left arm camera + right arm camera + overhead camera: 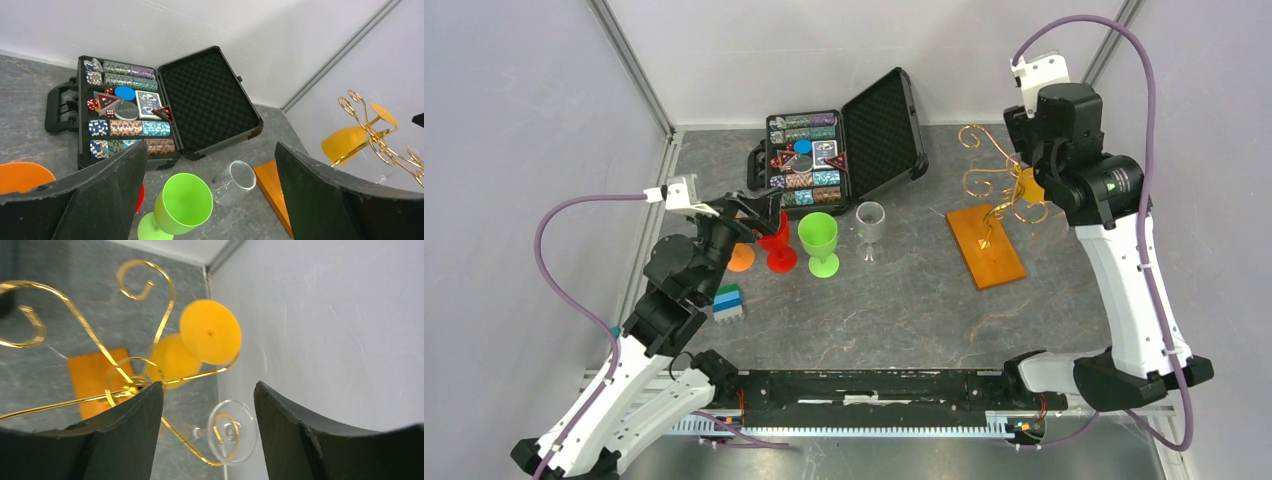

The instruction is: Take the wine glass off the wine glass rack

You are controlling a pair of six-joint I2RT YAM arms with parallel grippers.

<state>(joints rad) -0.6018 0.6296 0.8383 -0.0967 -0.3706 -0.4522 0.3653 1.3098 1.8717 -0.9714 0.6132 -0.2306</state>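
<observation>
Upper right of top view: right jaws stand well apart, gripping nothing, close by wine glass rack (986, 246) on desk (894, 310). Wrist view: yellow wine glass (210, 332) hangs upside down on scroll arm, foot just beyond fingertips (145, 405), untouched. 1 clear glass (232, 432) hangs lower. Left of frame: left jaws wide apart, empty, by red glass (781, 262) and green glass (182, 202).

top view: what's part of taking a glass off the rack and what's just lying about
Job: wine glass rack; hanging yellow glass; hanging clear glass; right gripper.
Lying about: chip case; green glass; red glass; orange glass; clear glass on table; striped block.
</observation>
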